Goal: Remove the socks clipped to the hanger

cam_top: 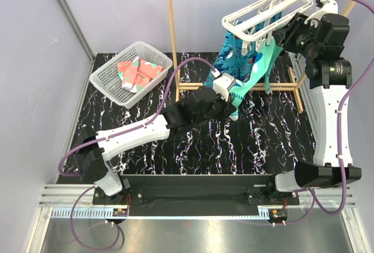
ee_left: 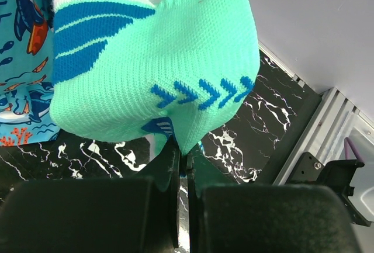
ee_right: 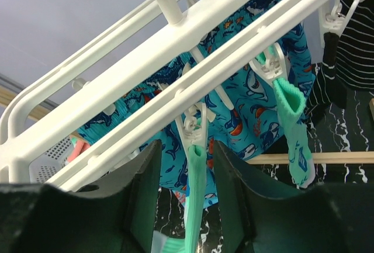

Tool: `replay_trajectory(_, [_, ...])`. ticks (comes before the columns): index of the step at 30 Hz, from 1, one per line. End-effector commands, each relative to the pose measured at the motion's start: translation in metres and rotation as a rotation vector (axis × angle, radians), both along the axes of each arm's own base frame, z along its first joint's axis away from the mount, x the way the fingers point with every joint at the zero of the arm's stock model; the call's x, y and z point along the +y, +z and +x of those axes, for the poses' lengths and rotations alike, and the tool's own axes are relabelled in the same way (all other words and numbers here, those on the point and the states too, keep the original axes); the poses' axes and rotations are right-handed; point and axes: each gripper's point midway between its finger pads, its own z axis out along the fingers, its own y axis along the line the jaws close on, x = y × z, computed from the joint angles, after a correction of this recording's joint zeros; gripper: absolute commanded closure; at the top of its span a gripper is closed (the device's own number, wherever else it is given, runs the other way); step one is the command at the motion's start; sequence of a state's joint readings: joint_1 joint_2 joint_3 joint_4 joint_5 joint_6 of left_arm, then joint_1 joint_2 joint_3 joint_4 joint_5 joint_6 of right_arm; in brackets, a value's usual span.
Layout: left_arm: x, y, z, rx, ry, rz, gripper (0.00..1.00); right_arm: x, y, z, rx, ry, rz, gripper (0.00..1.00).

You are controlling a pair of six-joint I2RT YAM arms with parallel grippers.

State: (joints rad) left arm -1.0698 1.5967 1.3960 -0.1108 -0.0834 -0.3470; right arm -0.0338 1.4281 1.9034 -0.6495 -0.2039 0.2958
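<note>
L gripper (ee_left: 182, 168) is seen clamped tight on the lower edge of the teal sock (ee_left: 158, 60), which in the top view is stretched down and to the left from the hanger (cam_top: 251, 14). R gripper (ee_right: 190, 194) is held up under the hanger's rails, jaws apart, set either side of a white clip (ee_right: 193, 129) biting teal fabric; a gap is seen each side. A 2nd teal sock (ee_right: 292, 130) is clipped just beside it, with a striped sock (ee_right: 350, 37) further along. Shark-print cloth (cam_top: 231, 54) is hung from the same hanger behind. Coral socks (cam_top: 137, 72) are lying in the mesh basket (cam_top: 104, 73), well apart from the hanger.
</note>
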Motion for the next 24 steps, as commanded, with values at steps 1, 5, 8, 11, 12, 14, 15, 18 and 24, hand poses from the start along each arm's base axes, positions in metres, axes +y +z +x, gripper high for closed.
replay_trajectory(1, [-0.004,0.046,-0.004,-0.076,-0.017,-0.099,1.00,-0.001,0.016,0.005,-0.091,0.013,-0.033,0.52])
replay_trajectory(5, [-0.004,0.047,-0.007,-0.077,-0.022,-0.098,1.00,0.002,0.012,0.011,-0.102,0.026,-0.024,0.51])
replay_trajectory(8, [-0.004,0.049,-0.010,-0.081,-0.028,-0.097,1.00,0.000,0.010,0.013,-0.099,0.015,-0.019,0.50])
replay_trajectory(11, [-0.006,0.052,-0.012,-0.088,-0.034,-0.096,1.00,0.000,0.010,0.014,-0.122,0.014,-0.019,0.50])
replay_trajectory(12, [-0.006,0.052,-0.013,-0.089,-0.034,-0.094,1.00,0.000,0.013,0.013,-0.133,0.016,-0.021,0.50])
replay_trajectory(14, [-0.007,0.052,-0.014,-0.089,-0.037,-0.095,1.00,0.001,0.014,0.014,-0.142,0.018,-0.018,0.50])
replay_trajectory(15, [-0.008,0.053,-0.015,-0.089,-0.039,-0.098,1.00,0.002,0.014,0.014,-0.144,0.021,-0.016,0.50])
replay_trajectory(18, [-0.010,0.053,-0.018,-0.092,-0.046,-0.094,1.00,0.002,0.012,0.016,-0.144,0.025,-0.011,0.51])
replay_trajectory(24, [-0.012,0.056,-0.021,-0.102,-0.050,-0.090,1.00,0.005,0.017,0.017,-0.185,0.040,-0.003,0.51])
